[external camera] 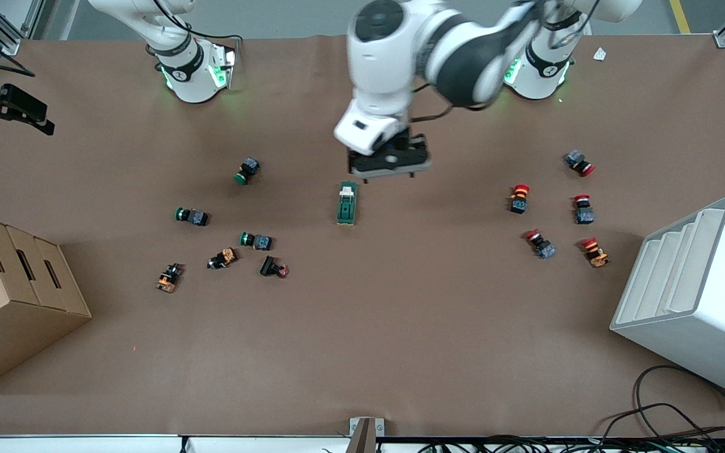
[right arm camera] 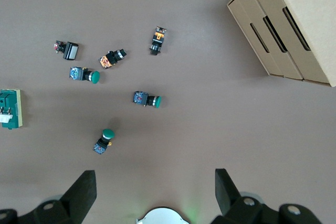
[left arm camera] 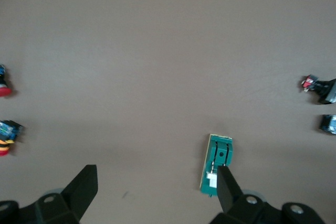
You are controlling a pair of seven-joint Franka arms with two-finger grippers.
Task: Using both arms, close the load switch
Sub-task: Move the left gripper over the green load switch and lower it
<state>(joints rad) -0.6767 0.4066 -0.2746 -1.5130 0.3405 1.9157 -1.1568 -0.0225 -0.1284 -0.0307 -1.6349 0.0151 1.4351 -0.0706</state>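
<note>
Left gripper (external camera: 389, 165) hovering over surface (external camera: 400, 327) just beside load switch (external camera: 347, 203), jaws released; right gripper (right arm camera: 155, 192) waiting high, jaws released too.

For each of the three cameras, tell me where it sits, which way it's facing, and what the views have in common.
Front view: high across the table, facing the robots' bases; shows both arms and the left gripper near the load switch.
Left wrist view: on the left wrist, looking down; its open fingers frame the load switch.
Right wrist view: on the right wrist, looking down over the green push buttons; open fingers show.
All three share the load switch.
</note>
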